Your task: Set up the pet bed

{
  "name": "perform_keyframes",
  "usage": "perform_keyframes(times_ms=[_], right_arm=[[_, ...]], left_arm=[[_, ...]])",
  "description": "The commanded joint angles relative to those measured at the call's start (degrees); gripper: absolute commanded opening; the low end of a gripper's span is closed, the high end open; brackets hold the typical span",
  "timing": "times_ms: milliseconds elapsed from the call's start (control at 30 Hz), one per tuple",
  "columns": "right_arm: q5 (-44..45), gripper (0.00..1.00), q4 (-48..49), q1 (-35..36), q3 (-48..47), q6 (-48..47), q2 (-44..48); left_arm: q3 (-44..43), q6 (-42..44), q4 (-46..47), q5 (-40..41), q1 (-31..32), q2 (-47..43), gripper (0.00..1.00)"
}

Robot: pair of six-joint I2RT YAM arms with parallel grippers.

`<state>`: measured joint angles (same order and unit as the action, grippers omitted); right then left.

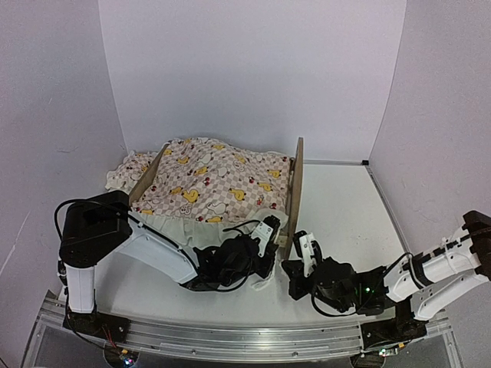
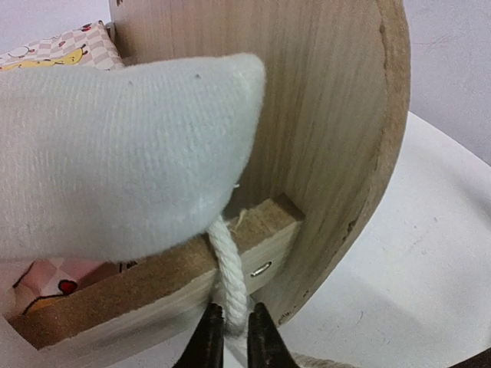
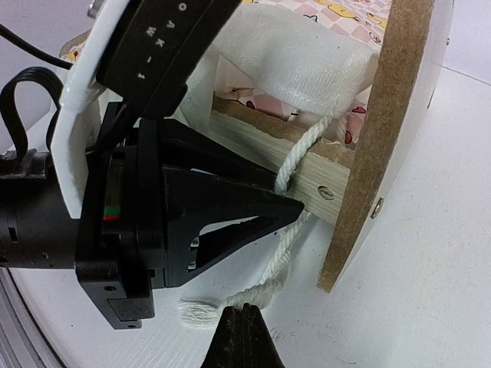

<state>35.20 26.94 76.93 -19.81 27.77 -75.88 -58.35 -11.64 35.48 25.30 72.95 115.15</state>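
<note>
The pet bed (image 1: pixel 296 192) stands mid-table, its plywood headboard (image 2: pixel 330 115) upright at the right end, and a pink checkered duck-print cover (image 1: pixel 215 180) lies on it. A white rope (image 2: pixel 230 268) runs from a white cushion corner (image 2: pixel 115 153) down over the wooden side rail (image 2: pixel 153 284). My left gripper (image 2: pixel 236 337) is shut on this rope just below the rail. In the right wrist view the rope (image 3: pixel 288 253) trails onto the table to a frayed end (image 3: pixel 196 313). My right gripper (image 3: pixel 245 322) is shut, its tip just short of the rope there.
A small matching ruffled pillow (image 1: pixel 126 170) lies behind the bed's left end. White walls enclose the table on three sides. Both arms crowd together at the bed's near right corner, the left gripper (image 3: pixel 295 207) just to the left of the right one.
</note>
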Motion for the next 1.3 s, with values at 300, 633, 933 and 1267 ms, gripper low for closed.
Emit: perform_keyframes(times_ms=[300,633,933,1267], right_arm=[[3.3,0.0,8.62,-3.74,-4.26,-2.94,-3.13],[-0.98,0.0,23.85,-8.44,-4.85,-10.15,-12.94],[-7.59,0.0,39.59,-11.77,-3.2,-18.44,-19.32],[-20.81,0.0,49.78,-16.73,-3.09,-25.79,-26.15]], left_arm=[[3.52,-0.88,2.03,-5.35,-1.46,-9.13,0.0],[6.65,-2.77,1.97,-13.02,-2.15,-12.32,0.0],[8.27,-3.63,2.02,-20.65,-4.07,-14.08,0.0],[8.46,-2.66,1.96,-25.02,-5.97,-13.31,0.03]])
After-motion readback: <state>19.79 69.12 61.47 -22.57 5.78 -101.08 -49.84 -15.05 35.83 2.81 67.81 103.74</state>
